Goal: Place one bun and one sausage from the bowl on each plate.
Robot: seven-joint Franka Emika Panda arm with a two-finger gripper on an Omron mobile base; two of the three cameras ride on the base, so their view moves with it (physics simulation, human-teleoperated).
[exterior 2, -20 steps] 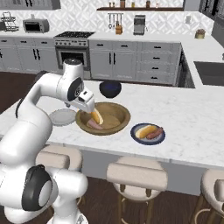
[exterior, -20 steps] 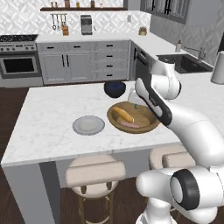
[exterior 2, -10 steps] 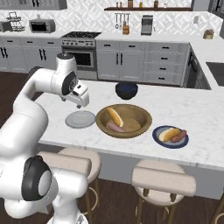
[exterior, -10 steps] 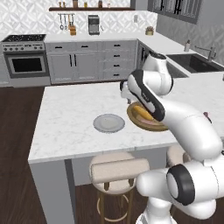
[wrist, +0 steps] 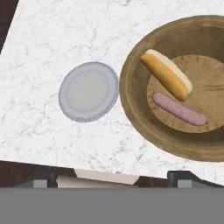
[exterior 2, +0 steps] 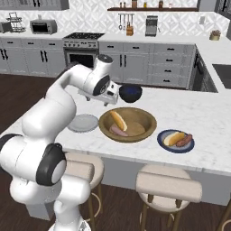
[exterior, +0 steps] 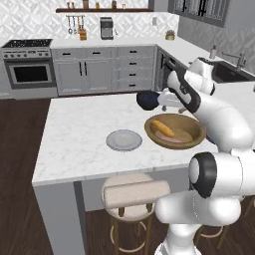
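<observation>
You are looking at the wooden bowl (wrist: 175,87) sitting at the right of the hand view, with one bun (wrist: 166,74) and one sausage (wrist: 178,108) lying side by side inside it. The light grey plate (wrist: 89,91) is lying bare just left of the bowl, close to its rim but not touching. In the right base view, the dark blue plate (exterior 2: 176,140) is sitting right of centre, already carrying a bun and a sausage. The gripper (exterior 2: 108,100) is hovering above the counter (exterior 2: 212,113) near the bowl's far rim, beside the dark blue-black bowl (exterior 2: 130,93), its jaws spread wide and holding nothing.
</observation>
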